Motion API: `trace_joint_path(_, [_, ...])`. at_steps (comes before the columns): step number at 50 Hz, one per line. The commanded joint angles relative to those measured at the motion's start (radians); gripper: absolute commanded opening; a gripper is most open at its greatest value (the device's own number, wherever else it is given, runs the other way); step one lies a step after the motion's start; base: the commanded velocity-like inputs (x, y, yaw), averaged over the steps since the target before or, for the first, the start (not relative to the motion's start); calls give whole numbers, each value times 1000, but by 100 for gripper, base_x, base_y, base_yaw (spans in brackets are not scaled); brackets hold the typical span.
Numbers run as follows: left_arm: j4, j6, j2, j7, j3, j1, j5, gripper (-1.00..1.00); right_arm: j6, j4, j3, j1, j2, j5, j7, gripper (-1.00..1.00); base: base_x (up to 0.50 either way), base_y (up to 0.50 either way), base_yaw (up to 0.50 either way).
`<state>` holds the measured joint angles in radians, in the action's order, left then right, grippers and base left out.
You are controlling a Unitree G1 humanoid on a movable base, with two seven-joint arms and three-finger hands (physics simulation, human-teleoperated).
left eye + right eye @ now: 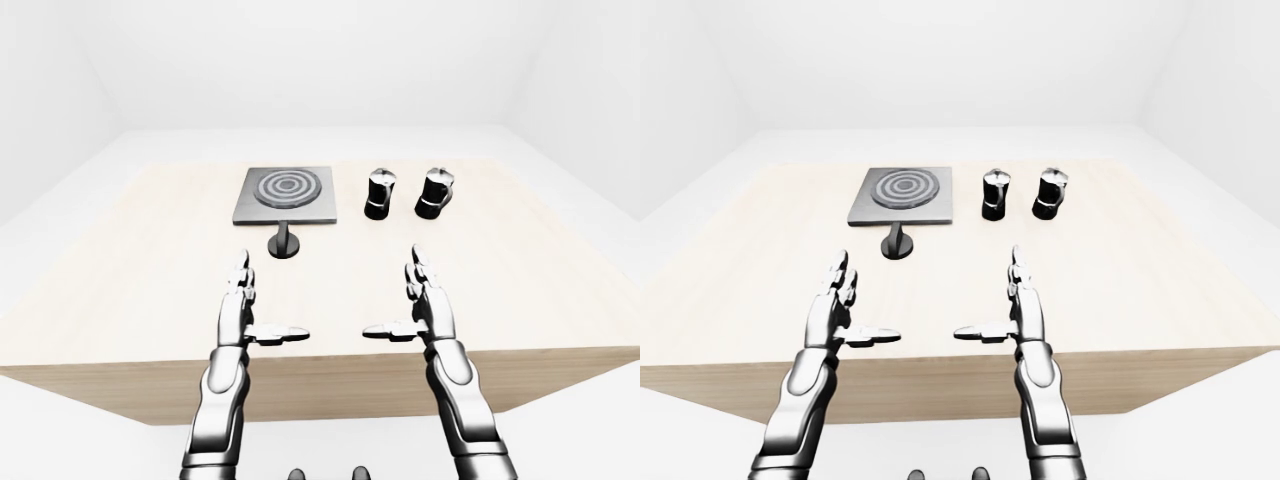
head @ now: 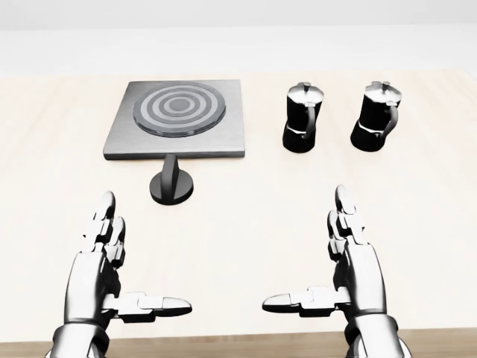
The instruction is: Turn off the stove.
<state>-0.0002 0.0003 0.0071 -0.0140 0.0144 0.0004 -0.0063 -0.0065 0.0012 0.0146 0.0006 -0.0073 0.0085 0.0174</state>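
Head view puts both hands nearest, low over the table [image 2: 45, 194] edge, palms facing each other. Left hand [image 2: 100, 272] has its fingers straight and pointing up the picture, thumb stuck out sideways toward the middle; it is spread wide, holds nothing and closes on nothing. Right hand [image 2: 350, 272] mirrors it, equally spread and empty, thumb pointing left. Whether either hand rests on the tabletop or hangs just above it cannot be told.

To the right of the left fingertips [image 2: 108, 201], and about level with them, stands the knob [image 2: 171, 183]: a dark round base with a bar handle whose long axis runs up and down the view, pointing at the stove. It sits apart from both hands, but clearly nearer the left one; the right hand lies well off to its right. So the left hand looks the natural one to reach up and right, then close round the bar to twist it.

Just beyond the knob, nearly touching it, lies the stove [image 2: 119, 138], a flat grey slab with ringed burner. To its right stand two pots [image 2: 302, 119], upright, side by side, clear of the reach.
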Motion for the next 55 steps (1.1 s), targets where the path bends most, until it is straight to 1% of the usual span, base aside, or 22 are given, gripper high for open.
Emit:
trace_joint_path(1, [30,-20,12,-21,25,-9,-9,100,-21,-1,27,4,-12,21,31,100,0,0,0])
trace_joint_path(4, [49,-32,13,-21,25,-15,-8,100,-20,0,26,4,-12,17,27,100,0,0,0])
trace_joint_path(5, [4,-1,12,-21,21,-1,-8,100,-20,10,24,0,-13,12,27,100,0,0,0])
trace_joint_path(9, [30,-20,12,-22,24,-9,-8,100,-27,22,28,-3,-14,16,30,100,0,0,0])
trace_joint_path(12, [6,-5,12,-23,21,1,-8,100,-13,8,21,1,-12,11,30,100,0,0,0])
trace_joint_path(14, [8,-8,12,-24,22,1,-8,100,-7,0,20,3,-12,9,30,100,0,0,0])
trace_joint_path(15, [8,-7,11,-25,21,0,-8,100,-15,10,21,2,-13,11,35,100,0,0,0])
trace_joint_path(18, [5,-6,11,-24,20,2,-6,100,-14,8,20,3,-12,10,37,100,0,5,0])
trace_joint_path(19, [1,-2,10,-21,21,3,-5,100,0,-8,20,6,-12,9,33,100,0,21,0])
trace_joint_path(21, [8,-6,11,-21,21,0,-5,100,-1,-6,22,5,-11,13,34,100,0,24,0])
trace_joint_path(22, [22,-17,11,-22,22,-4,-5,100,-11,5,25,3,-12,15,35,100,0,48,0])
trace_joint_path(23, [-6,1,11,-23,20,5,-6,100,-12,7,24,3,-12,16,37,100,0,50,0])
trace_joint_path(26, [-15,8,10,-23,19,8,-7,100,0,-10,21,7,-11,16,38,100,1,50,0])
trace_joint_path(27, [-4,-2,10,-24,20,5,-6,100,-8,-2,22,6,-11,16,39,100,1,50,0])
trace_joint_path(31, [-33,16,9,-24,17,16,-6,100,-15,5,22,4,-12,17,40,100,1,50,0])
trace_joint_path(35, [-9,3,10,-26,23,4,-13,100,-3,-12,19,7,-11,14,38,100,1,44,0])
trace_joint_path(37, [-2,-2,11,-27,23,2,-13,100,-7,-5,20,5,-11,13,38,100,1,42,0])
trace_joint_path(40, [-33,19,10,-27,19,11,-12,100,-2,-6,19,5,-11,12,37,100,1,42,0])
trace_joint_path(42, [-6,0,10,-28,22,3,-13,100,-7,-2,20,4,-11,12,37,100,1,42,0])
trace_joint_path(47, [-13,3,10,-28,21,6,-13,100,-10,5,20,1,-12,10,37,100,1,42,0])
trace_joint_path(50, [8,-11,11,-29,23,-1,-13,100,-12,11,21,-1,-12,12,39,100,1,42,0])
trace_joint_path(55, [-7,-3,10,-28,21,6,-14,100,-12,10,21,1,-12,11,37,100,1,42,0])
